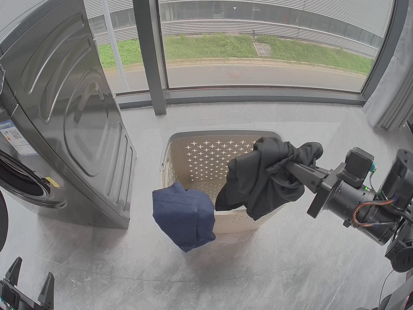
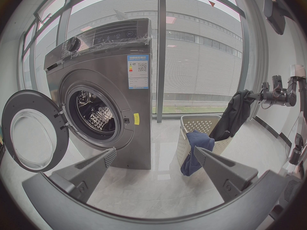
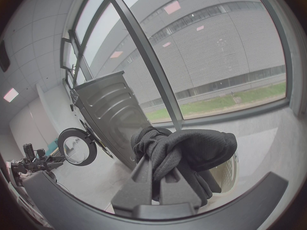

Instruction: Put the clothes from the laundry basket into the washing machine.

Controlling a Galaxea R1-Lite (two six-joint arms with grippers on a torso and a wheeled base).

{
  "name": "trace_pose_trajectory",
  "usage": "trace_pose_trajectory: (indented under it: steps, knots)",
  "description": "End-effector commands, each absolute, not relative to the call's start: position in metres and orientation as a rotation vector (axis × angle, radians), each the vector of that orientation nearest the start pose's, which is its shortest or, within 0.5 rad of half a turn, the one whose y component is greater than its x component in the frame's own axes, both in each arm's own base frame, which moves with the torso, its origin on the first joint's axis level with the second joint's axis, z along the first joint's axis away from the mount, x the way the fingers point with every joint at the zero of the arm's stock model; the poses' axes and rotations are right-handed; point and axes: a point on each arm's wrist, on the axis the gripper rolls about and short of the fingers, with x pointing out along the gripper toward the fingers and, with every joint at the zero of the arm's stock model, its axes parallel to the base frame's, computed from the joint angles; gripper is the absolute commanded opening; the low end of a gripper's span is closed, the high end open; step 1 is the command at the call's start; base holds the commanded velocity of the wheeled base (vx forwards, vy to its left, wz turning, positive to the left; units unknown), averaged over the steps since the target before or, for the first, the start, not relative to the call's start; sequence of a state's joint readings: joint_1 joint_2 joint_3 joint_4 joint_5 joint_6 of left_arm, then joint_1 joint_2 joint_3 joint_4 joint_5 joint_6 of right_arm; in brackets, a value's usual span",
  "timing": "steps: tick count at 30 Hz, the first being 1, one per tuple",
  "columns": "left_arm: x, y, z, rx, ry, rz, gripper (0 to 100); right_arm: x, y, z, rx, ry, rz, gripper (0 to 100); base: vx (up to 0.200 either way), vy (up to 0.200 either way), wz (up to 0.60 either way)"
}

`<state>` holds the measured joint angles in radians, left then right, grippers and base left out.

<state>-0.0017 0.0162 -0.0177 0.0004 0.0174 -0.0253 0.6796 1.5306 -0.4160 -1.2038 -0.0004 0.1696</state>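
Note:
A cream laundry basket (image 1: 202, 160) (image 2: 198, 123) stands on the floor by the window. A dark blue garment (image 1: 185, 214) (image 2: 195, 150) hangs over its near rim. My right gripper (image 1: 289, 165) (image 3: 155, 173) is shut on a black garment (image 1: 258, 175) (image 3: 185, 147) (image 2: 235, 114), held up above the basket's right side. To the left stands the grey washing machine (image 1: 64, 108) (image 2: 105, 90), its round door (image 2: 32, 130) swung open and the drum (image 2: 96, 114) exposed. My left gripper (image 1: 30, 278) (image 2: 155, 154) is open, low at the front left, facing the machine.
A tall window with a dark post (image 1: 148, 44) runs behind the basket. A pale curtain (image 1: 393, 91) hangs at the right. Bare grey floor (image 1: 241, 272) lies between the basket and me.

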Motion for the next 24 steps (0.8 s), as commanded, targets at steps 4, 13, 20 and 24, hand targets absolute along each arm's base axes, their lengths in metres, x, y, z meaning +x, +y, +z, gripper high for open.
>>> trace_pose_trajectory:
  steps: [4,13,20,24]
  knots:
    - [-0.0225,0.0001,0.0759,0.002,0.006,0.003,100,0.1700,0.1381,0.2001,0.211,-0.092,0.703,0,0.000,0.000,0.00]
    - [-0.0226,0.0001,0.0763,-0.017,0.005,0.000,100,0.1705,0.1401,0.2012,0.220,-0.093,0.704,0,-0.200,0.000,0.00]
    - [-0.0226,0.0001,0.0762,-0.017,0.006,0.000,100,0.1716,0.1418,0.2022,0.240,-0.096,0.707,0,-0.086,0.000,0.00]
    - [-0.0226,0.0001,0.0762,-0.017,0.006,0.000,100,0.1721,0.1427,0.2036,0.244,-0.101,0.709,0,0.000,0.000,0.00]
